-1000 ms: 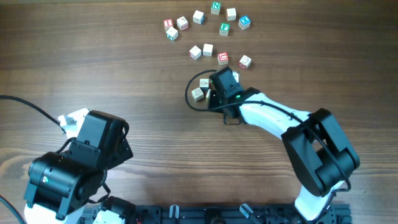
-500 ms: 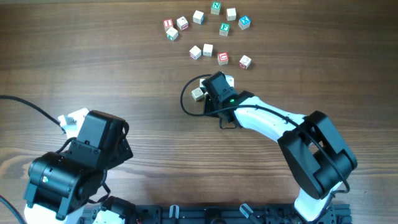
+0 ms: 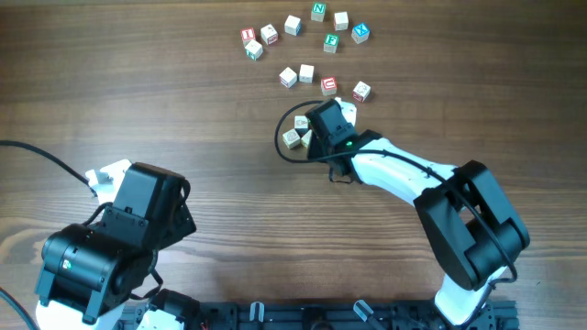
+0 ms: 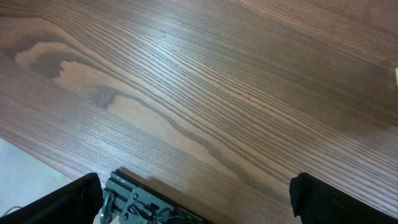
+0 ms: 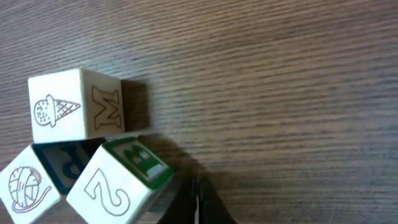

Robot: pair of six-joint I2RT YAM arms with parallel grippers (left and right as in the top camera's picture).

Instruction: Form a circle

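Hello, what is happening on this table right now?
Wooden alphabet cubes lie scattered on the table; no circle is formed yet. The right gripper, shut, is down among three cubes near the middle: one with M and an ice cream cone, one with a 2 and one with a yarn ball. The left gripper is open, over bare wood, holding nothing.

One pale cube [image 5: 74,106] bore a brown "M" beside an ice-cream drawing. A second cube [image 5: 118,180] showed a brown "2" and a green "B". In the overhead view, another cube [image 3: 318,11] carried a green "N".
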